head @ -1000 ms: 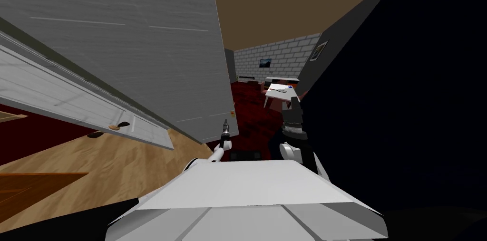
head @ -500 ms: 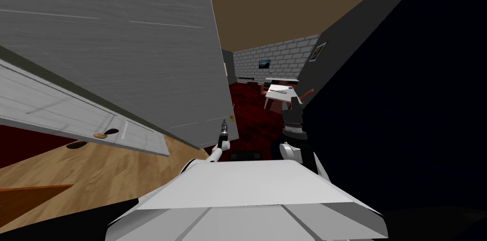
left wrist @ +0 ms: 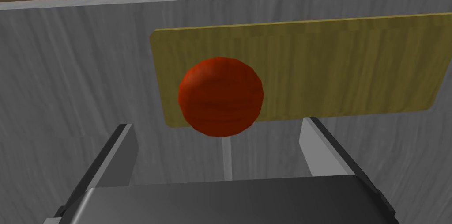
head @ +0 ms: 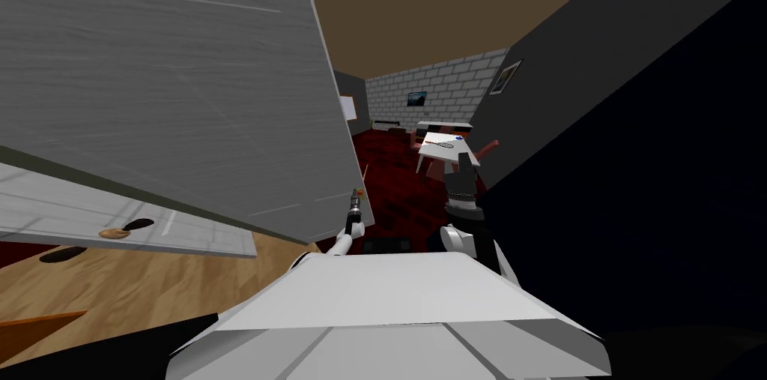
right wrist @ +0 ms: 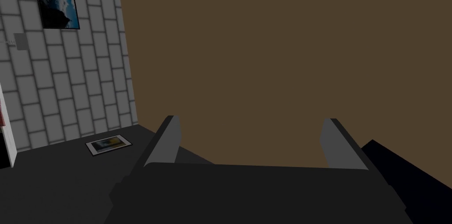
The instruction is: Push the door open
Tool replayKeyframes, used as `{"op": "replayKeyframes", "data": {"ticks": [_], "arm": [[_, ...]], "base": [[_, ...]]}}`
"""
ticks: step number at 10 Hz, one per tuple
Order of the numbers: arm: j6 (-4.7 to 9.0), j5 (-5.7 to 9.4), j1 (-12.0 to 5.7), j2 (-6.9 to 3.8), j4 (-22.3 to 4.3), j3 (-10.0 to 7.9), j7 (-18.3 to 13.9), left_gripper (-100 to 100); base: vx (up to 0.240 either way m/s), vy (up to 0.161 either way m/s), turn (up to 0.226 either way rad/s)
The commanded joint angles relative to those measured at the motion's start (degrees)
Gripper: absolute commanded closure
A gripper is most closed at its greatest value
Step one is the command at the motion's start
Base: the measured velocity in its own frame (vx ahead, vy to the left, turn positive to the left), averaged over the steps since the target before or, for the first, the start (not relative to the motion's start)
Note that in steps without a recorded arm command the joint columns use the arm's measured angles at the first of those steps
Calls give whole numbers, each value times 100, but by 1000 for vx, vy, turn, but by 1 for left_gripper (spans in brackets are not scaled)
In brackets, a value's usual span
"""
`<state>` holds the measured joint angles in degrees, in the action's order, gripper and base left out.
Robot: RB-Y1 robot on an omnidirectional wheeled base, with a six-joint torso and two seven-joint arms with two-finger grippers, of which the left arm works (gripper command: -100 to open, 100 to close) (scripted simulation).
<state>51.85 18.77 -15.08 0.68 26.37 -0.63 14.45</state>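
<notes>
Our head looks ahead past the grey door (head: pixel 187 98); left wrist faces it close, at the red knob (left wrist: pixel 220 96); right wrist looks up.

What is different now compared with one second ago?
The grey door has swung further open: its free edge moved left in the head view, widening the gap to the red-floored room. The left gripper stays at the red knob, fingers open and not gripping it; the right gripper stays raised, fingers open.

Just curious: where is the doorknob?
In the left wrist view, the red knob sits on a yellow plate on the door, just beyond the left fingers.
</notes>
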Motion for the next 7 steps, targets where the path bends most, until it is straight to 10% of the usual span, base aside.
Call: {"op": "replayKeyframes", "data": {"ticks": [1, 2, 7], "arm": [[0, 0, 0, 0, 0, 0, 0, -100], [0, 0, 0, 0, 0, 0, 0, 100], [0, 0, 0, 0, 0, 0, 0, 100]], "base": [[54, -13, 7], [-11, 2, -5], [-9, 4, 3]]}}
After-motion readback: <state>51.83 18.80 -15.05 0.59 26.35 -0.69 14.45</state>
